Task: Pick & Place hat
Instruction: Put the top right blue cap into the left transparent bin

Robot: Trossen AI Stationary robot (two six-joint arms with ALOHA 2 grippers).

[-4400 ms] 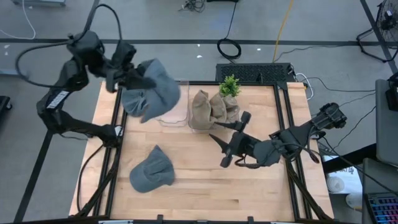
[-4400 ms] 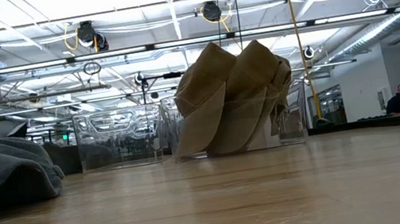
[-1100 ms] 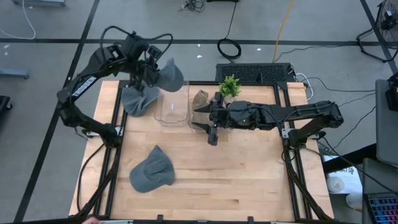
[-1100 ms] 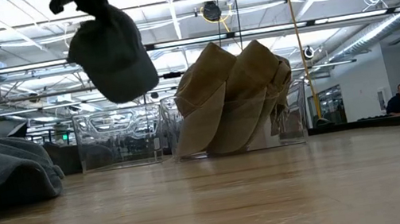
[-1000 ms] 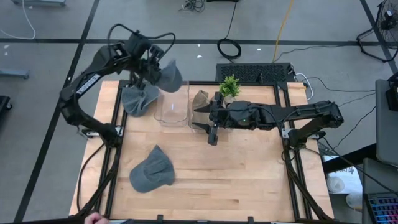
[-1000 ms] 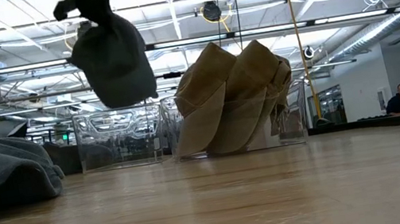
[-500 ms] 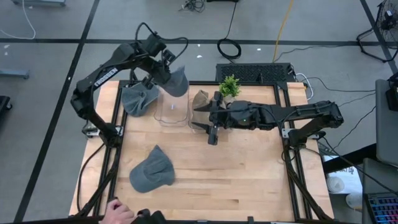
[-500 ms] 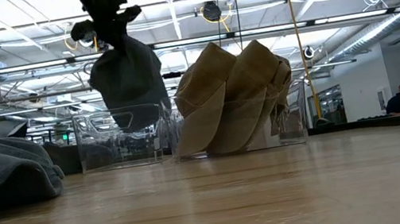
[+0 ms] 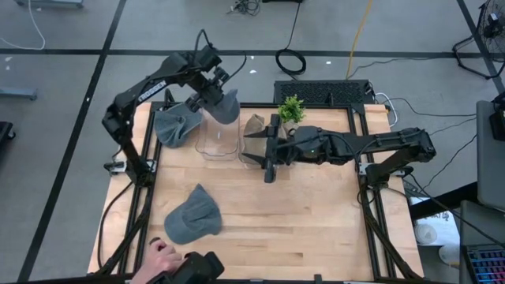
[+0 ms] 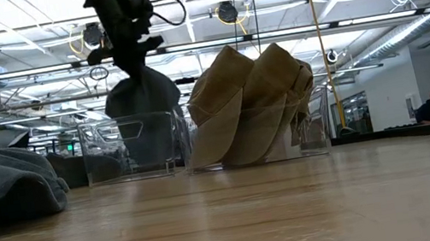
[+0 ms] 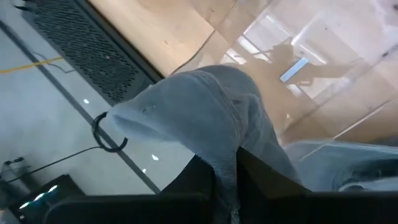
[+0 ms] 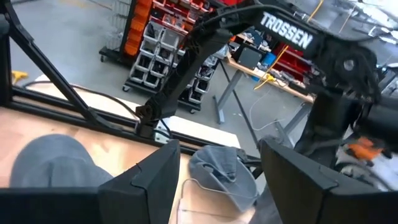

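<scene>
One "TROSSEN" label (image 12: 285, 31); left arm (image 12: 236, 28)

Three grey hats show in the high view: one hanging over the clear bins at upper centre (image 9: 222, 105), one lying at the counter's upper left (image 9: 174, 128), one lying at lower left (image 9: 193, 217). A bunch of tan hats (image 9: 254, 136) fills one bin; their number cannot be told. Two clear bins stand side by side: one with the tan hats (image 9: 246, 160), the other just left of it (image 9: 211, 148). One small green plant (image 9: 291, 108). Two robot arms. One person's hand (image 9: 164, 257) at the bottom edge.
</scene>
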